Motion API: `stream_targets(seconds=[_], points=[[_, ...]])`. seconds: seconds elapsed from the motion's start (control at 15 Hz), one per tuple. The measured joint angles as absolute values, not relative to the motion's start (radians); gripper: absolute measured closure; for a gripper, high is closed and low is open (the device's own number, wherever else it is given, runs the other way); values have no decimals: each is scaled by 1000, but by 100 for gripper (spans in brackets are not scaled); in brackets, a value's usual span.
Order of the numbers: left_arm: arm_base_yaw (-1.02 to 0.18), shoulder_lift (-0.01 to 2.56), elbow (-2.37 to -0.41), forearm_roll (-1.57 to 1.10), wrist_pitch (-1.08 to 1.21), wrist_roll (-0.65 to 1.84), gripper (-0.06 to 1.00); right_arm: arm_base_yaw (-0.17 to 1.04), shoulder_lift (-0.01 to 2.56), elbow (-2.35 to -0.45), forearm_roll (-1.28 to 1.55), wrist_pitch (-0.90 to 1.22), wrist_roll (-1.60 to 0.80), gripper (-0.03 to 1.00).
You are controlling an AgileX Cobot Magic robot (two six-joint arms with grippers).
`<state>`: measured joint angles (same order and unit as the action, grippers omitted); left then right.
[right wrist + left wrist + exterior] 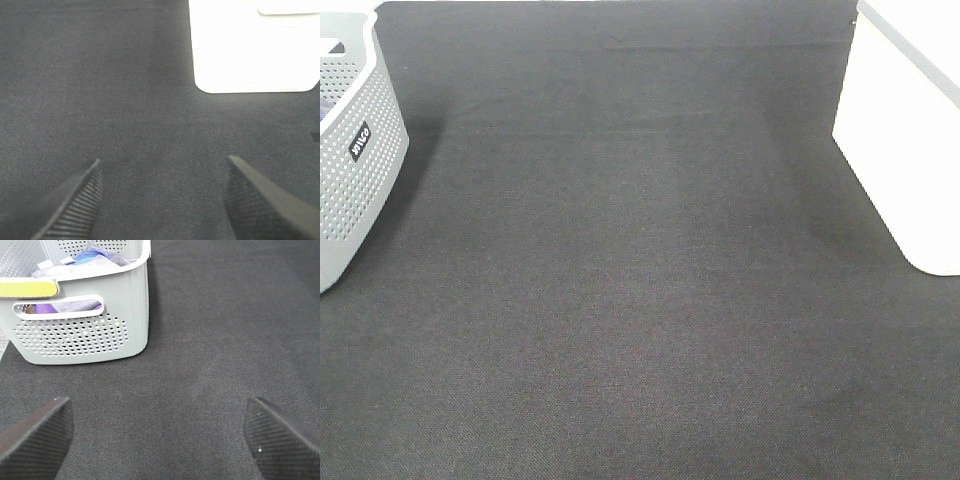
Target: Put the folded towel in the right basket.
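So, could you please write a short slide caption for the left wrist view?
Open left hand above the dark mat, facing a grey perforated basket filled with mixed cloths.

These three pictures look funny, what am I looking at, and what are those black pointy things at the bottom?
You see a robot with two arms. One picture is taken from high above the dark grey cloth-covered table. The other two come from cameras on each arm's wrist. The black ridged wedges are fingers: the left gripper and the right gripper. Both are wide open and hold nothing. On the left stands a grey plastic basket with little holes, with colourful cloths inside. On the right stands a big plain white basket. No towel shows outside the baskets in any picture.
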<state>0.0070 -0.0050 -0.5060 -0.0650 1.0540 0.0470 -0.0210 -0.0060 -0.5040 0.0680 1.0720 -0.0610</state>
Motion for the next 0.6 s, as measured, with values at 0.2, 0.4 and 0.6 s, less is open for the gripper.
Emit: stream_targets(seconds=[0.2, 0.4, 0.6], points=[[7, -5, -506, -65, 1054, 47, 7, -21, -6, -504, 68, 1072, -61, 32], [7, -5, -506, -65, 1054, 47, 7, -21, -6, -504, 68, 1072, -61, 32], [7, -5, -506, -65, 1054, 47, 7, -21, -6, -504, 68, 1072, -61, 32]])
